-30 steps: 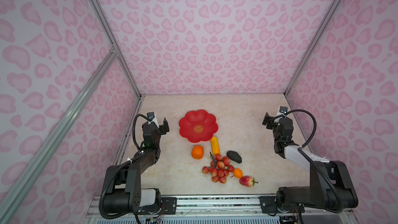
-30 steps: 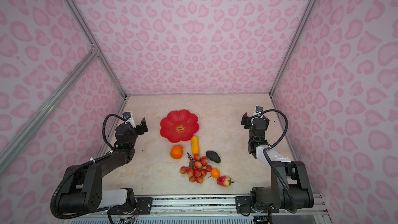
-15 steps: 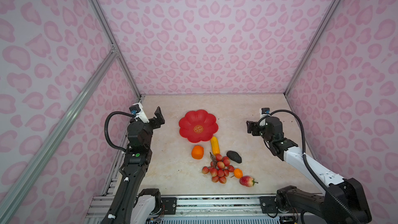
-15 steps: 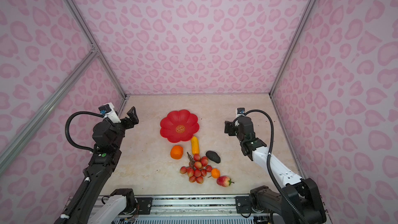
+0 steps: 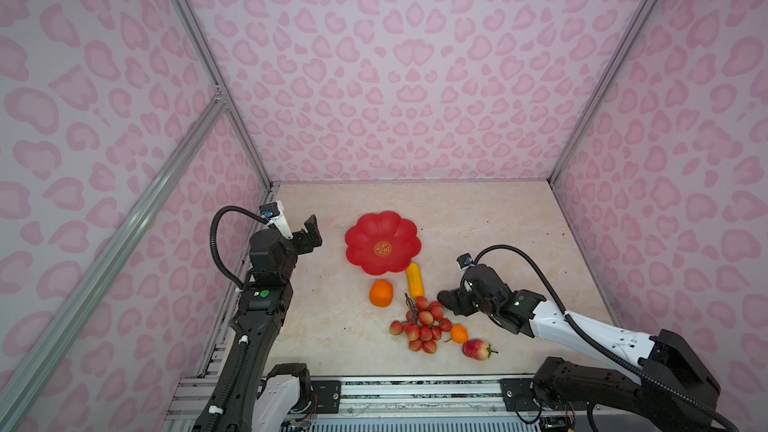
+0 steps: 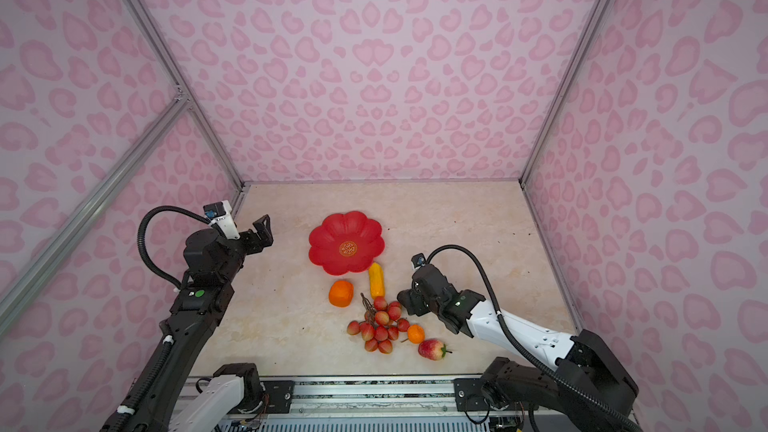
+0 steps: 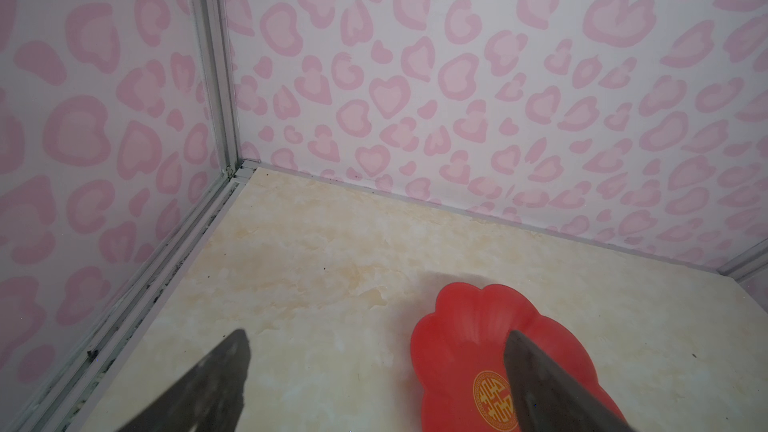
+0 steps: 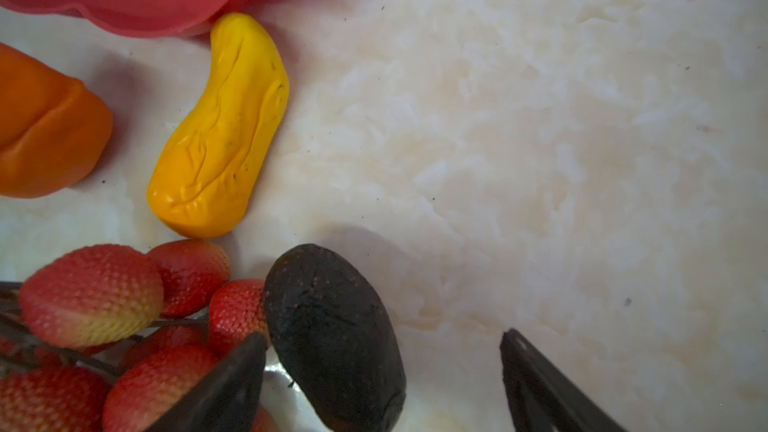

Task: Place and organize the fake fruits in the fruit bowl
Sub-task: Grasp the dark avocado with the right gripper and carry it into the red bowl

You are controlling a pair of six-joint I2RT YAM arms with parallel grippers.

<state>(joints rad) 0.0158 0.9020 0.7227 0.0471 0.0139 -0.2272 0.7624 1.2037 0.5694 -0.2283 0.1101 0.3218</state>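
Avocado (image 8: 328,326) sits within right pincer (image 8: 381,336) (jaws apart).

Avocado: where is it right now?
In the right wrist view the avocado lies on the table inside the open right gripper, beside the lychee bunch, near the yellow fruit.

The oblong fruit (image 5: 414,280) is lying at the fruit bowl (image 5: 365,238)'s front rim, the large orange (image 5: 381,293) to its left. The lychee bunch (image 5: 424,324) is lying before them, the avocado (image 8: 332,334) just beside its right.
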